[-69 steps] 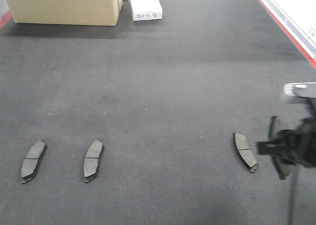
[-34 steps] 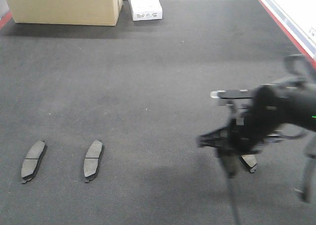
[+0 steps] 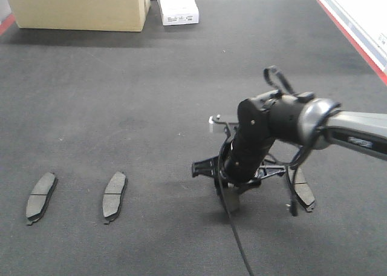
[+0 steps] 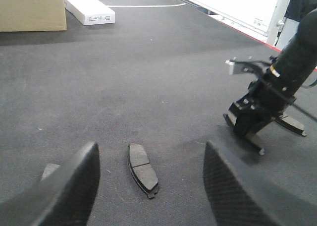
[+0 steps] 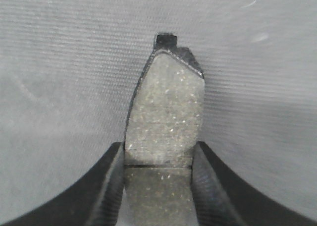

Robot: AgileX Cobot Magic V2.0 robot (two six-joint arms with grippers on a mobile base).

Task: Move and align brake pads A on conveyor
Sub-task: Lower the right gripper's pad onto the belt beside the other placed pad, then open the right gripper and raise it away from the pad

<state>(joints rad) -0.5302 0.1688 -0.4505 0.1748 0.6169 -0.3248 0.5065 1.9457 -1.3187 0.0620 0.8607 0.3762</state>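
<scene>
The conveyor [image 3: 157,106], a dark grey rough-textured belt with a red edge strip along its far right side, is seen to fill the front view. Two brake pads are laid on it at the lower left, side by side and apart: a leftmost pad [image 3: 41,197] and a second pad [image 3: 114,195], both tilted the same way with the grooved friction face up. A third pad [image 3: 303,193] is laid flat at the lower right, partly hidden behind the right arm. The right gripper [image 3: 231,194] is lowered close to the belt between the second and third pads, nearer the third. In the right wrist view a fourth pad [image 5: 166,132] is seen clamped between the two black fingers [image 5: 106,186], one finger pressed against each long edge, the pad's speckled face toward the camera and its backing-plate tab pointed away over the belt; whether the pad touches the belt cannot be told. In the left wrist view the left gripper [image 4: 148,184] is held above the belt with its fingers spread wide and nothing between them; the second pad [image 4: 143,169] is framed in the gap on the belt below, and part of the leftmost pad [image 4: 49,170] shows behind the left finger. A cardboard box [image 3: 78,6] and a white carton [image 3: 176,3] are set at the far end.
</scene>
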